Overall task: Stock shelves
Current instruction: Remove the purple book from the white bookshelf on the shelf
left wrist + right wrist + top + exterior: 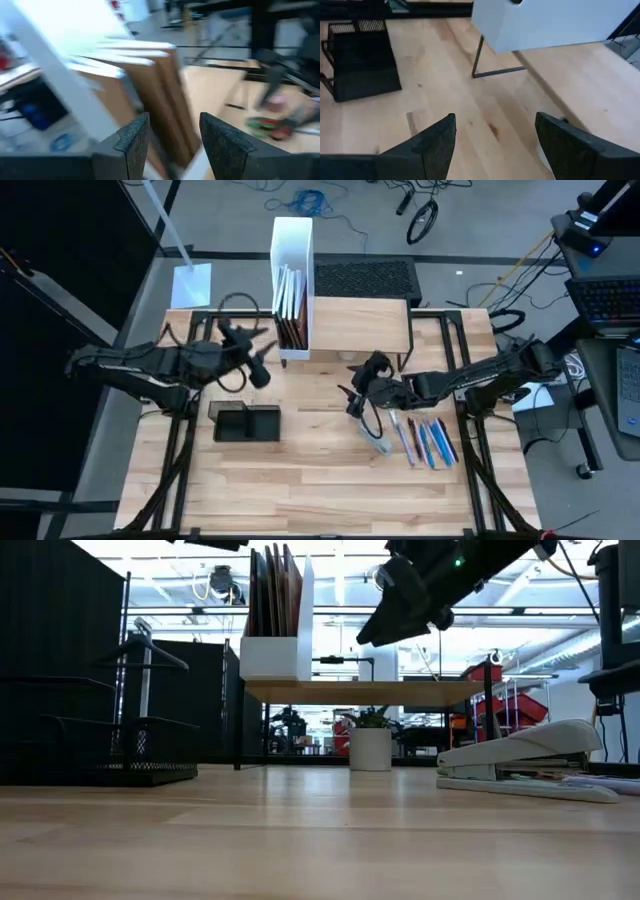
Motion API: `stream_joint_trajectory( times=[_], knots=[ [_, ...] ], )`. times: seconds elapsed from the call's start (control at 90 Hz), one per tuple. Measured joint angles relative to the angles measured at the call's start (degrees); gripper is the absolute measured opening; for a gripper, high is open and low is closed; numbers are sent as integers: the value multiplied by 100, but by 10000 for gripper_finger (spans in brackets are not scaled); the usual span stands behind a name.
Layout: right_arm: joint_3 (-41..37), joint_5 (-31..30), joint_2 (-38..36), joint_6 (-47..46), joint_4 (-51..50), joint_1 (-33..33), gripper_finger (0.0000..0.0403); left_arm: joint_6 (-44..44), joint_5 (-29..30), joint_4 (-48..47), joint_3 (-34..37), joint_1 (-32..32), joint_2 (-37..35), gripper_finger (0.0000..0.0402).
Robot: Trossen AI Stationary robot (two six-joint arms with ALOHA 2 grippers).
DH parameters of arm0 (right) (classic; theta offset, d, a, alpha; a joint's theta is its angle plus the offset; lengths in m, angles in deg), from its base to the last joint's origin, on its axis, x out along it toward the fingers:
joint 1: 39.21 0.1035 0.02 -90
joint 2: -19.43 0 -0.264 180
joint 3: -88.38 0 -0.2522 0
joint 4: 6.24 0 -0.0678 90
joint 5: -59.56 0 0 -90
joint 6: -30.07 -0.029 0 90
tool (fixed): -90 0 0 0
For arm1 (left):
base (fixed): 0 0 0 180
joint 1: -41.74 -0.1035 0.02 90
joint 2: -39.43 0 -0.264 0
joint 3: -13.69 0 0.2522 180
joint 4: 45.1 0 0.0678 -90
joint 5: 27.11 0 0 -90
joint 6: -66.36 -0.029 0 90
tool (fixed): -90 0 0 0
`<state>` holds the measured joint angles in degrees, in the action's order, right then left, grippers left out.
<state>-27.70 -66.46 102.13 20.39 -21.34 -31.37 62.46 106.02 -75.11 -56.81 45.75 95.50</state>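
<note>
Both pincers are open and empty: the left pincer (262,373) faces the white file box (292,285) on the shelves (370,322), whose stiff, light folders look best pinched by their edges, while the right pincer (357,402) hovers over the table (300,480).

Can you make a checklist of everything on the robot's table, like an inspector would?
Surface: light wooden table, bare at the front.
Job's things: low shelf with a wood top on black legs at the back; a white file box holding folders stands at its left end.
Clutter: black tray left of middle; stapler and a row of pens on the right.
Grippers: left gripper open, empty, facing the folders; right gripper open, empty, over the table near the stapler.
Cables: black cable loop at the table's back left; more cables on the floor behind.
Surroundings: laptop on the right; potted plant on the table, under the shelf.
</note>
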Motion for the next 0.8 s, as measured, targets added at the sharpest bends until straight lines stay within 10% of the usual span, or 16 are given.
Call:
stream_joint_trajectory(
  times=[0.8],
  knots=[
    [-7, -164, 1377, -165, 848, -74, 254, 154, -535, 527, 6, -1117, 470, 162]
  ],
)
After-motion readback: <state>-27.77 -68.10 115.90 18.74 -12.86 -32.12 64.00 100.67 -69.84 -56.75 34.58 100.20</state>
